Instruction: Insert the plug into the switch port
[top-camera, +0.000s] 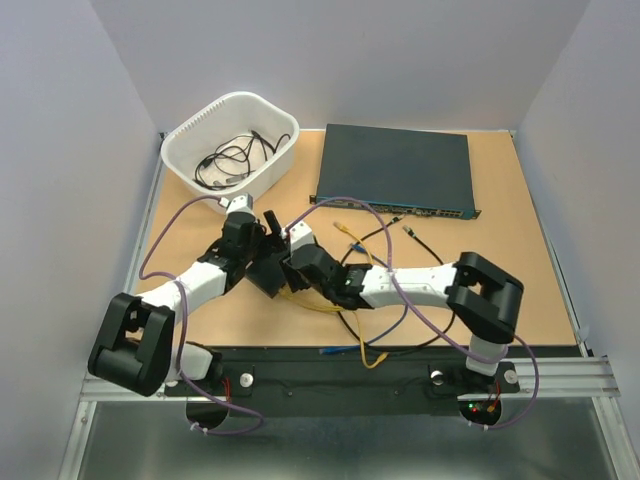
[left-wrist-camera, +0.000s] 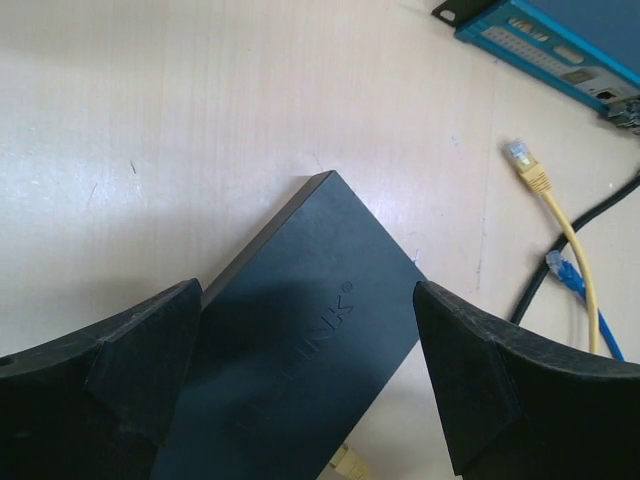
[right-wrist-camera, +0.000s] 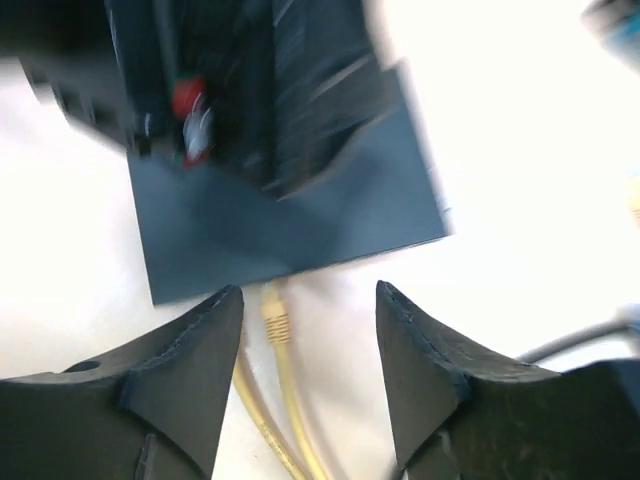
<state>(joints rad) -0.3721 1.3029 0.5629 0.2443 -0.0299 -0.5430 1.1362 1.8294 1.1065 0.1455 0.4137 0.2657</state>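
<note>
Two released pincers, the left pincer (left-wrist-camera: 305, 295) and the right pincer (right-wrist-camera: 310, 292), both spread wide, bracket one small black box (top-camera: 266, 272) at mid-counter (top-camera: 500, 250). One yellow plug (right-wrist-camera: 276, 318) meets the box's near-right edge, where the switch port is hidden, between the right pincer's fingers (right-wrist-camera: 195, 350). It is too blurred to tell whether the plug is seated. Right of the box lie one loose yellow plug (left-wrist-camera: 520, 158) and one blue plug (left-wrist-camera: 560, 268). Farther off are one large unit (top-camera: 395, 168) and one basket (top-camera: 195, 172).

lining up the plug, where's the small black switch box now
The switch box lies left of centre in the top view, between the fingers of the left tool, with the yellow plug at its edge.
</note>
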